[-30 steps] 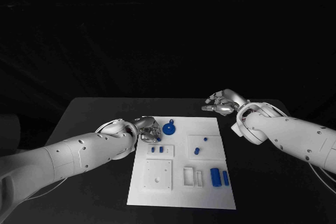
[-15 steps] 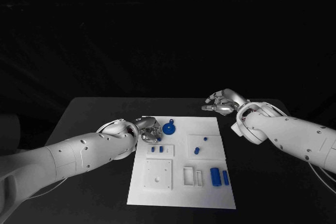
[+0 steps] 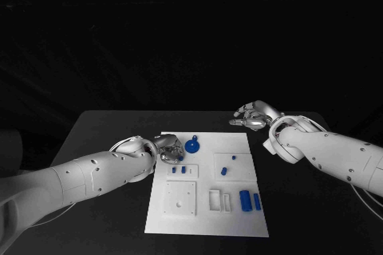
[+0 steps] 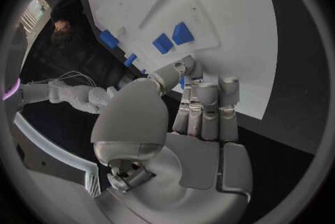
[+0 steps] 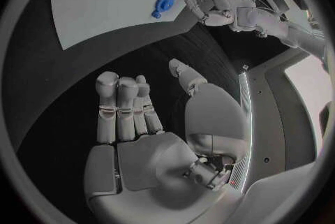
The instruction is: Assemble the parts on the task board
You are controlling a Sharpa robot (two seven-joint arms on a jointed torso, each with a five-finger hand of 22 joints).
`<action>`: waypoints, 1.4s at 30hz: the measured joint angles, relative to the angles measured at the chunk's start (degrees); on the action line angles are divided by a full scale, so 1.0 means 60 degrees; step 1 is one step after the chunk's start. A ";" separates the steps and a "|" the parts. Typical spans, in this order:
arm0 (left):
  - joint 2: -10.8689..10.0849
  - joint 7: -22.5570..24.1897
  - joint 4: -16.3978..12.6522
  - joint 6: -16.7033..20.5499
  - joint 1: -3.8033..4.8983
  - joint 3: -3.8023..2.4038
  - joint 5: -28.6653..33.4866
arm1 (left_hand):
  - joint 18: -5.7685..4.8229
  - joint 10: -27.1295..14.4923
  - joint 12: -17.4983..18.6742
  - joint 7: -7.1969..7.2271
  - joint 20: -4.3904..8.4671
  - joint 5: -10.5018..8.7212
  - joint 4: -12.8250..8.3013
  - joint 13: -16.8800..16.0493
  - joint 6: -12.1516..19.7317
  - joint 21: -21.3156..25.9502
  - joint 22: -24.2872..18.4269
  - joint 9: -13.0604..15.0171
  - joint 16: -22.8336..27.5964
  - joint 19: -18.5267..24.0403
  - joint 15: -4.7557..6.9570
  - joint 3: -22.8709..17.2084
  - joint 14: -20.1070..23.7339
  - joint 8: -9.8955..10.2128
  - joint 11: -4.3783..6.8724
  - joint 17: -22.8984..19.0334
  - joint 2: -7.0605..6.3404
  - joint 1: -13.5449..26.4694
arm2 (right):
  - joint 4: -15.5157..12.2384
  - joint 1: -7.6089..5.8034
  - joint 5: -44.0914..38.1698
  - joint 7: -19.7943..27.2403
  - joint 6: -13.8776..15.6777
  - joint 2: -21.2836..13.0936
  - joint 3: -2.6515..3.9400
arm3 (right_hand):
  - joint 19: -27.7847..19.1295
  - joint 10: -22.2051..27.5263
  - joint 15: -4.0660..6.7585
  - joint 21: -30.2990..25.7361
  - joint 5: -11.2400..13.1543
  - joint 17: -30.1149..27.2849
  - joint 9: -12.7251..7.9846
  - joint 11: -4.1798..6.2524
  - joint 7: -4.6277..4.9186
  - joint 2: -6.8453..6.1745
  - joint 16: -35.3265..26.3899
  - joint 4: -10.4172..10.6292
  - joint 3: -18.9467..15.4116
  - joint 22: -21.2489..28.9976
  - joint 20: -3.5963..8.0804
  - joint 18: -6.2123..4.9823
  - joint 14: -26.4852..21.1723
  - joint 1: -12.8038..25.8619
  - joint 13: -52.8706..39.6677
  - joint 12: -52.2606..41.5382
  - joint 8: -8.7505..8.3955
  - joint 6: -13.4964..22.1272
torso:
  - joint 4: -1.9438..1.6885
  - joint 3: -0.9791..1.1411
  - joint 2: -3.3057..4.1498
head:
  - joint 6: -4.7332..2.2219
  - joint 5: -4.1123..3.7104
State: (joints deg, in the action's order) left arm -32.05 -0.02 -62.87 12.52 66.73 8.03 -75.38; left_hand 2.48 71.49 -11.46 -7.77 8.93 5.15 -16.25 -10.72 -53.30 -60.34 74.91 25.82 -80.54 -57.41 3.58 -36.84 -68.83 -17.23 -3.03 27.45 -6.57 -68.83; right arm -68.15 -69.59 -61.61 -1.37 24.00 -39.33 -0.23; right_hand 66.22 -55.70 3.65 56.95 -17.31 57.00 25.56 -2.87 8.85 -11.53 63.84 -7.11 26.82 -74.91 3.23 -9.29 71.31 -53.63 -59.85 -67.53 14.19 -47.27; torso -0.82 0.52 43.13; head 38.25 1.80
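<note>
Parts (image 3: 180, 170) wait on the board (image 3: 207, 224); the empty left hand (image 3: 169, 150), fingers loosely apart, is already down there, while the open right hand (image 3: 254, 118) keeps clear.

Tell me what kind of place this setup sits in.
Probably a robotics lab or test bench, not a home. A black table stands against a dark backdrop, a white task board with small blue parts lies on it, and the right wrist view catches equipment racks at its rim.
</note>
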 measured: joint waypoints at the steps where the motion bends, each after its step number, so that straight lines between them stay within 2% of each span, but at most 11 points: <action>1: -0.0009 -0.0020 -0.0004 -0.0018 -0.0008 0.0012 -0.0012 | 0.0001 -0.0010 0.0016 0.0006 0.0000 0.0000 0.0000 -0.0007 0.0177 0.0000 0.0000 -0.0046 0.0000 0.0000 0.0000 0.0000 0.0000 0.0083 0.0010 0.0000 0.0002 0.0002 | 0.0000 0.0000 0.0000 0.0000 0.0000 -0.0002 0.0000 | 0.0000 0.0000 0.0000 0.0000 0.0000 0.0000 0.0000 0.0000 -0.0001 0.0000 0.0000 0.0000 0.0000 0.0000 0.0000 0.0000 0.0000 0.0000 0.0000 0.0000 0.0000 -0.0001 | 0.0000 -0.0001 0.0000 | -0.0001 -0.0001; 12: -0.0119 -0.0128 -0.0018 -0.0028 -0.0034 0.0019 -0.0045 | 0.0002 -0.0010 0.0080 0.0200 -0.0001 0.0000 -0.0001 -0.0060 0.1104 0.0000 0.0007 -0.0231 0.0000 0.0001 0.0001 0.0053 0.0000 0.0480 0.0013 -0.0054 -0.0207 -0.0106 | 0.0004 0.0000 0.0000 0.0001 -0.0004 -0.0011 0.0000 | 0.0001 0.0000 0.0000 0.0000 0.0000 0.0000 0.0000 0.0000 0.0016 0.0000 0.0000 0.0000 0.0000 0.0000 -0.0003 0.0000 0.0000 0.0000 0.0009 0.0000 0.0000 0.0018 | 0.0001 -0.0011 -0.0001 | -0.0018 -0.0019; 18: -0.0202 -0.0139 0.0002 0.0042 -0.0034 0.0009 -0.0053 | 0.0002 -0.0114 0.0193 0.0204 -0.0016 0.0000 -0.0001 -0.0067 0.1190 0.0000 0.0006 -0.0235 0.0000 0.0014 -0.0088 0.0053 0.0089 0.0495 -0.0008 -0.0086 -0.0271 -0.0170 | 0.0004 0.0000 0.0001 0.0053 -0.0053 -0.0037 0.0000 | -0.0042 0.0085 -0.0011 -0.0108 0.0000 -0.0028 -0.0009 0.0009 0.0010 0.0000 -0.0096 -0.0027 -0.0027 0.0000 0.0010 0.0001 -0.0011 0.0000 0.0065 0.0000 0.0000 0.0038 | 0.0001 -0.0011 -0.0002 | -0.0037 -0.0025; 21: -0.0259 -0.0126 0.0000 0.0127 -0.0034 -0.0009 -0.0041 | 0.0002 -0.0407 0.0378 0.0204 -0.0121 0.0000 -0.0001 -0.0007 0.1190 0.0011 0.0005 -0.0222 0.0084 0.0120 -0.0206 0.0053 0.0209 0.0495 -0.0139 -0.0145 -0.0344 -0.0167 | -0.0018 0.0000 0.0009 0.0122 -0.0084 -0.0059 0.0000 | -0.0195 0.0130 -0.0034 -0.0274 0.0000 -0.0134 -0.0009 -0.0010 0.0003 0.0000 -0.0290 -0.0036 -0.0030 0.0001 -0.0045 0.0001 -0.0109 0.0000 0.0213 0.0167 0.0000 0.0059 | 0.0002 -0.0016 -0.0003 | -0.0047 -0.0033; 24: -0.0366 -0.0083 -0.0032 0.0251 -0.0036 -0.0026 0.0034 | 0.0003 -0.0584 0.0469 0.0088 -0.0194 0.0000 -0.0001 0.0046 0.1097 0.0076 0.0005 -0.0177 0.0126 0.0194 -0.0289 0.0053 0.0293 0.0428 -0.0220 -0.0184 -0.0363 -0.0186 | -0.0105 0.0007 0.0013 0.0224 -0.0141 -0.0106 0.0000 | -0.0446 0.0451 -0.0089 -0.0524 0.0000 -0.0258 -0.0024 -0.0051 0.0069 -0.0008 -0.0551 -0.0324 0.0000 0.0001 -0.0162 -0.0001 -0.0360 -0.0132 0.0630 0.0705 0.0000 0.0125 | 0.0002 -0.0016 -0.0004 | -0.0061 -0.0054; 27: -0.0505 -0.0001 -0.0076 0.0414 -0.0043 -0.0140 0.0300 | 0.0003 -0.0845 0.0589 -0.0088 -0.0313 0.0000 0.0029 0.0069 0.0964 0.0305 0.0001 -0.0125 0.0420 0.0445 -0.0380 -0.0047 0.0644 0.0289 -0.0372 -0.0318 -0.0363 -0.0186 | -0.0229 0.0046 -0.0016 0.0325 -0.0270 -0.0181 0.0000 | -0.0619 0.0873 -0.0165 -0.0599 0.0000 -0.0379 -0.0024 -0.0118 0.0136 0.0151 -0.0752 -0.0728 0.0087 0.0003 -0.0269 -0.0080 -0.0543 -0.0435 0.1439 0.1833 0.0000 0.0163 | 0.0002 -0.0016 -0.0007 | -0.0095 -0.0104; 28: -0.0558 0.0036 -0.0111 0.0467 -0.0043 -0.0195 0.0442 | 0.0004 -0.0853 0.0590 -0.0126 -0.0344 0.0000 0.0026 0.0069 0.0927 0.0349 -0.0005 -0.0108 0.0481 0.0479 -0.0407 -0.0053 0.0685 0.0246 -0.0378 -0.0344 -0.0363 -0.0186 | -0.0277 0.0061 -0.0075 0.0350 -0.0322 -0.0210 0.0000 | -0.0619 0.1112 -0.0175 -0.0637 0.0000 -0.0404 -0.0025 -0.0159 0.0167 0.0179 -0.0769 -0.0913 0.0165 0.0001 -0.0269 -0.0286 -0.0556 -0.0602 0.1885 0.2444 0.0034 0.0158 | 0.0001 -0.0014 -0.0008 | -0.0103 -0.0128; 30: -0.0711 0.0151 -0.0238 0.0588 -0.0030 -0.0306 0.0914 | 0.0008 -0.0852 0.0580 -0.0197 -0.0387 0.0027 0.0046 0.0049 0.0855 0.0485 -0.0044 -0.0079 0.0637 0.0639 -0.0402 -0.0073 0.0813 0.0159 -0.0378 -0.0424 -0.0363 -0.0186 | -0.0403 0.0091 -0.0351 0.0388 -0.0476 -0.0291 0.0000 | -0.0619 0.1286 -0.0194 -0.0638 0.0000 -0.0434 -0.0020 -0.0225 0.0245 0.0282 -0.0769 -0.1183 0.0309 -0.0004 -0.0269 -0.0312 -0.0562 -0.0780 0.2660 0.3433 0.0079 0.0094 | -0.0001 -0.0013 -0.0013 | -0.0126 -0.0181; 33: -0.0949 0.0323 -0.0441 0.0679 0.0012 -0.0447 0.1796 | 0.0028 -0.0705 0.0456 -0.0311 -0.0480 0.0039 0.0117 -0.0028 0.0812 0.0946 -0.0235 -0.0064 0.1243 0.1131 -0.0422 -0.0137 0.1287 0.0107 -0.0376 -0.0719 -0.0432 -0.0007 | -0.0591 0.0123 -0.0948 0.0407 -0.0743 -0.0402 -0.0008 | -0.0533 0.1171 -0.0295 -0.0636 0.0270 -0.0458 0.0044 -0.0335 0.0351 0.0238 -0.0770 -0.1550 0.0621 -0.0007 -0.0350 -0.0396 -0.0457 -0.1134 0.4012 0.5029 0.0231 -0.0062 | -0.0007 -0.0009 -0.0017 | -0.0149 -0.0245; 39: -0.1343 0.0640 -0.0935 0.0667 0.0249 -0.0560 0.3690 | 0.0253 -0.0397 0.0128 -0.0386 -0.0603 -0.0086 0.0424 -0.0223 0.0840 0.1759 -0.0614 -0.0035 0.2388 0.1706 -0.0389 0.0002 0.1768 -0.0006 -0.0278 -0.1242 -0.0324 0.0584 | -0.0858 0.0259 -0.2546 0.0318 -0.1090 -0.0479 -0.0017 | -0.0250 0.0477 -0.0370 -0.0636 0.0683 -0.0509 0.0189 -0.0351 0.0208 0.0097 -0.0696 -0.1508 0.1206 -0.0009 -0.0286 -0.0432 -0.0231 -0.1844 0.5352 0.6542 0.0491 -0.0448 | -0.0014 -0.0012 -0.0020 | -0.0196 -0.0289; 42: -0.1561 0.0851 -0.1272 0.0620 0.0343 -0.0583 0.5306 | 0.0257 -0.0825 0.0222 -0.0401 -0.0748 -0.0092 0.0423 -0.0197 0.0881 0.2407 -0.0870 -0.0019 0.3334 0.2380 -0.0689 0.0002 0.2457 -0.0066 -0.0529 -0.1632 -0.0214 0.0695 | -0.1005 0.0415 -0.3517 0.0128 -0.1211 -0.0468 -0.0027 | -0.0098 -0.0110 -0.0338 -0.0631 0.0989 -0.0562 0.0239 -0.0359 0.0130 -0.0014 -0.0656 -0.1488 0.1622 -0.0008 -0.0234 -0.0433 -0.0085 -0.1977 0.6045 0.7377 0.0566 -0.0594 | -0.0005 -0.0013 -0.0026 | -0.0215 -0.0305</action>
State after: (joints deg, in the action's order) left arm -41.42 5.09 -70.50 16.24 68.79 4.53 -43.55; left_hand 4.02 66.54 -10.13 -10.17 4.44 4.60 -13.71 -11.89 -48.01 -45.89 69.68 25.71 -60.53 -43.12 -0.55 -36.82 -54.08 -17.62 -6.20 17.65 -7.85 -64.66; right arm -74.18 -67.10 -82.71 -0.60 16.73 -42.14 -0.40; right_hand 65.63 -56.36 1.62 53.16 -11.37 53.63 26.99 -5.02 9.63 -11.62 59.91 -16.04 36.55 -74.96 1.83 -11.89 70.80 -65.50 -23.58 -23.27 17.59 -50.83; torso -0.86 0.44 42.98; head 36.96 -0.03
